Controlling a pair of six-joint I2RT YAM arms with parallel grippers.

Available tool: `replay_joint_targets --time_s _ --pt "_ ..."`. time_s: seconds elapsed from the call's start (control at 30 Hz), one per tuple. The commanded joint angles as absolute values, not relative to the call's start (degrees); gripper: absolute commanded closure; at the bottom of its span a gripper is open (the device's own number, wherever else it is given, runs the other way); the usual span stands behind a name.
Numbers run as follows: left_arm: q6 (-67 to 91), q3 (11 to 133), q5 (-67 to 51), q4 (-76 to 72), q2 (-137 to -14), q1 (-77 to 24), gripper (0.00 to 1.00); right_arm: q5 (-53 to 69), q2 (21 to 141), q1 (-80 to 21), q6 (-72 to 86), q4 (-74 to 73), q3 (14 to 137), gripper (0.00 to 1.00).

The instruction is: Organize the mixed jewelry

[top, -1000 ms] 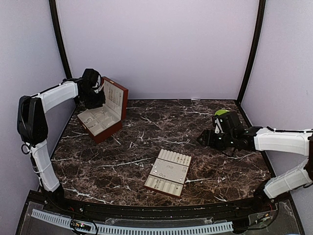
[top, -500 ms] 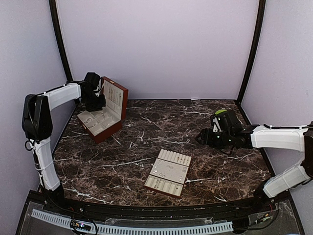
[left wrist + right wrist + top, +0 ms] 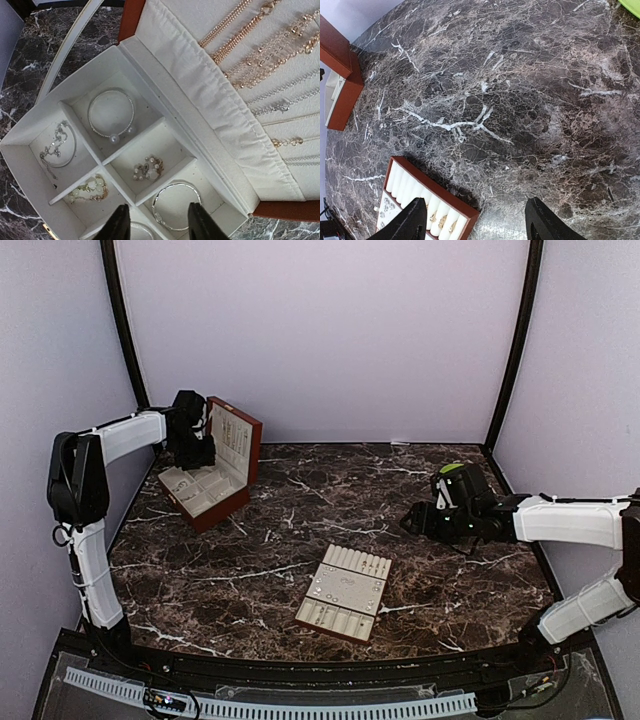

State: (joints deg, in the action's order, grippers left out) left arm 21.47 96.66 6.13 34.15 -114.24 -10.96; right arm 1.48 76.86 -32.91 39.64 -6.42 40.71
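Hanging over the box [image 3: 131, 20], the left gripper [image 3: 157, 215], jaws spread (right gripper [image 3: 478, 212] likewise), might hook tangled jewelry [image 3: 147, 170] pieces together.

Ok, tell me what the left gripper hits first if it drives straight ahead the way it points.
The left gripper would probably meet the silver bangle in the box compartment between its fingers; depth is unclear.
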Motion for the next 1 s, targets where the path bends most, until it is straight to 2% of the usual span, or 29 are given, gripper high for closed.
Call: replay_joint_targets --time_s 0.0,0.07,0.33,0.63,0.8,0.97 --pt "20.8 97.3 6.5 34.1 -113.7 -10.5 0.54 1.2 75.9 -32.4 39.5 -5.2 42.1 0.32" --pt "20.8 97.2 6.6 34.2 -113.6 -10.5 0.5 1.2 75.8 -32.4 39.4 -5.2 42.1 0.32" --pt "20.6 95.7 7.1 33.0 -111.4 -10.5 0.48 1.1 75.1 -32.3 39.5 -5.3 42.1 0.32" --pt "17.6 88.2 4.3 27.9 -104.3 -10.5 0.38 1.9 75.3 -31.8 37.0 -7.3 43.0 0.32" --pt "13.0 75.7 -4.8 19.6 -95.3 -10.5 0.37 8.8 75.7 -31.8 29.3 -9.6 43.2 0.34" --pt "8.2 65.5 -15.3 15.5 -88.0 -10.8 0.36 9.7 74.6 -31.8 26.4 -13.1 42.6 0.35"
